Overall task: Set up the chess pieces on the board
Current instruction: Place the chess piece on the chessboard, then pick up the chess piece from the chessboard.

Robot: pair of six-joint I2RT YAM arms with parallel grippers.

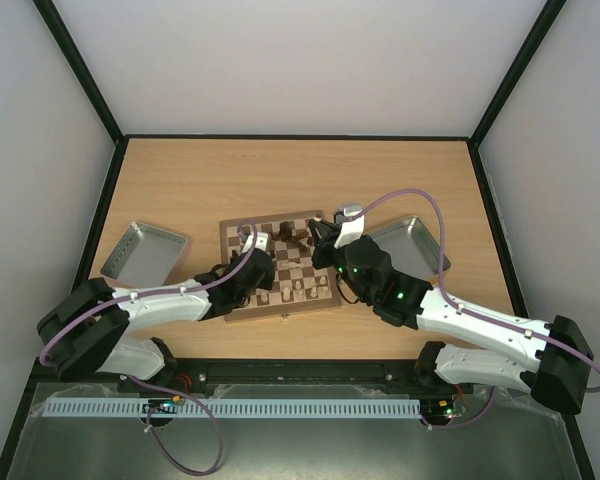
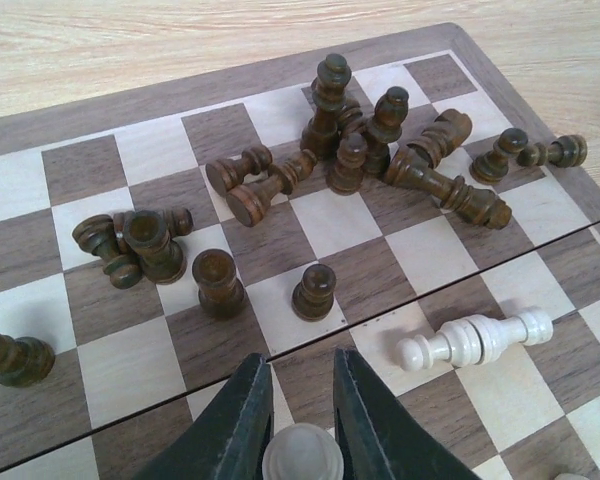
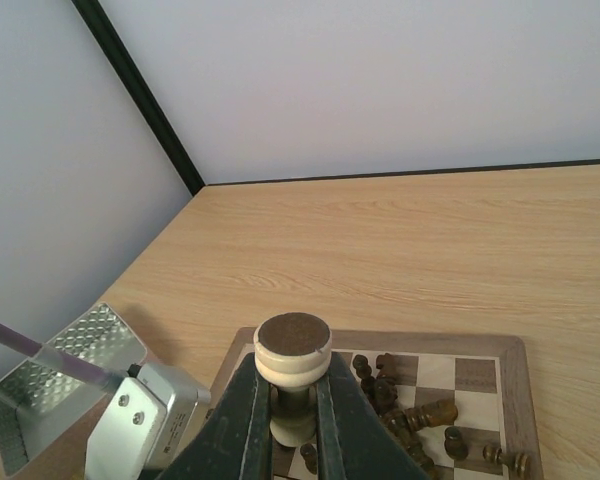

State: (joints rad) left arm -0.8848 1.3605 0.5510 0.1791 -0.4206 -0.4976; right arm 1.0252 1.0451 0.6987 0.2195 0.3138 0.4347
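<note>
two metal trays sit on the bench [image 1: 280, 170], one on each side of the board [image 2: 320, 222]. the left tray [image 1: 145, 250] and right tray [image 1: 412, 240] are shallow grey rectangles with rounded corners. the right wrist view shows the left one's floor is shiny and dimpled all over. from overhead, bare metal floor shows in both, though the right arm covers part of the right tray.

the board sits mid-bench just ahead of the arms. it's smooth wood with dark brown and cream squares, a brown border and a seam running across the middle.

the dark pieces [image 2: 370, 140] are glossy turned wood, heaped at the far end. most are tipped on their sides, and a couple of little round-headed ones [image 2: 315, 290] stand upright nearer in. a white piece [image 2: 475, 340] lies flat on its side by the seam.

the left tool [image 2: 300, 420] is low over the board with its jaws nearly closed either side of a pale piece [image 2: 302, 455]. can't tell if it's actually squeezing it.

the right tool [image 3: 292, 395] is clamped tight on a cream piece [image 3: 292, 350], held up over the board with its round base and brown felt pad facing the camera.
</note>
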